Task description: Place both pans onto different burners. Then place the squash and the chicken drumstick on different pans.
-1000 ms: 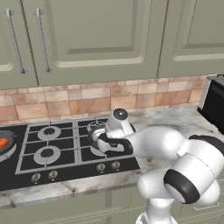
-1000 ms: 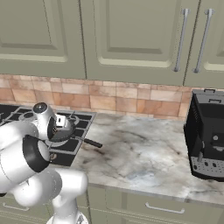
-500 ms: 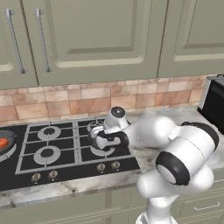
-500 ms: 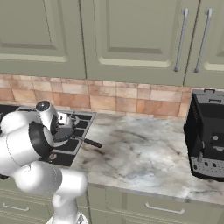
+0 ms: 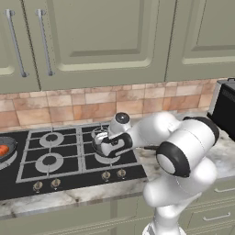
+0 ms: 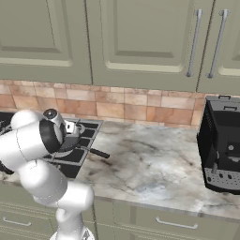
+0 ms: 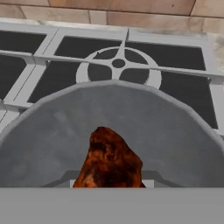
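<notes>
The claw (image 5: 102, 146) hangs low over the front right burner of the black glass cooktop (image 5: 69, 172), just above a round pan (image 7: 112, 131). In the hand view the pan looks matte grey inside, with a smooth curved rim, and a rough, glossy red-brown chicken drumstick (image 7: 109, 159) sits over its floor at the bottom of the picture, right where the fingers would rise. Whether the claw grips the drumstick or has let go I cannot tell, as the fingertips are hidden.

Beyond the pan's rim a round grey burner ring (image 7: 118, 70) lies under a square grey grate with thin straight bars, and tan stone tiles back the cooktop.

In the right base view the pan's long straight black handle (image 6: 96, 152) sticks out over the marbled tabletop (image 6: 154, 168). At the far left edge of the left base view the second pan (image 5: 5, 153) rests on the large burner, with the small orange-red squash (image 5: 2, 150) inside it.

A boxy black coffee machine (image 6: 220, 150) stands on the tabletop to the right, below smooth olive-green cabinet doors (image 5: 105, 36) with slim metal handles.
</notes>
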Controlling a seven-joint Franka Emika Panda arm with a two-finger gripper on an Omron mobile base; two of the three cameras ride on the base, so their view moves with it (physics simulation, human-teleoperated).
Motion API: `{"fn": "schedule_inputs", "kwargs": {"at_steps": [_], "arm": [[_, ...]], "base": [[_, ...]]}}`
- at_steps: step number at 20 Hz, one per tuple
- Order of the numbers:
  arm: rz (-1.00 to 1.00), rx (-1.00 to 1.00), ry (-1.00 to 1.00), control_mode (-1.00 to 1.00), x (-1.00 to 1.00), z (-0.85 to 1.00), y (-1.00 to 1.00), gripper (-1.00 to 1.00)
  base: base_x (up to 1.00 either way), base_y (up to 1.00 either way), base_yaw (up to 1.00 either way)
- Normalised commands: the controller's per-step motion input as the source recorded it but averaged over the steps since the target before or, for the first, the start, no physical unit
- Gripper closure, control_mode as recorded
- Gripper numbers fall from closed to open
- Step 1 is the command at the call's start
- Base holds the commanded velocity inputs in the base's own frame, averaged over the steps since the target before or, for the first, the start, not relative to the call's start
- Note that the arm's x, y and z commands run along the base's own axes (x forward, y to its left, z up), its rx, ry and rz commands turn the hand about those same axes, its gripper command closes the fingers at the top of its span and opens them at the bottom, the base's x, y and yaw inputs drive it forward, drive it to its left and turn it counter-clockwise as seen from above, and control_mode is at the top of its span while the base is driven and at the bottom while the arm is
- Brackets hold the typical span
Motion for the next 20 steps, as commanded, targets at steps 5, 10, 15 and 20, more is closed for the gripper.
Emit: {"fn": "schedule_inputs", "kwargs": {"at_steps": [5, 10, 15, 20], "arm": [[0.00, 0.00, 0.00, -1.00, 0.15, -0.14, 0.01, 1.00], [0.00, 0.00, 0.00, -1.00, 0.10, -0.18, 0.07, 1.00], [0.00, 0.00, 0.00, -1.00, 0.04, -0.09, 0.00, 1.00], [0.00, 0.00, 0.00, -1.00, 0.02, -0.06, 0.00, 1.00]], "base": [[0.00, 0.00, 0.00], [0.00, 0.00, 0.00], [0.00, 0.00, 0.00], [0.00, 0.00, 0.00]]}}
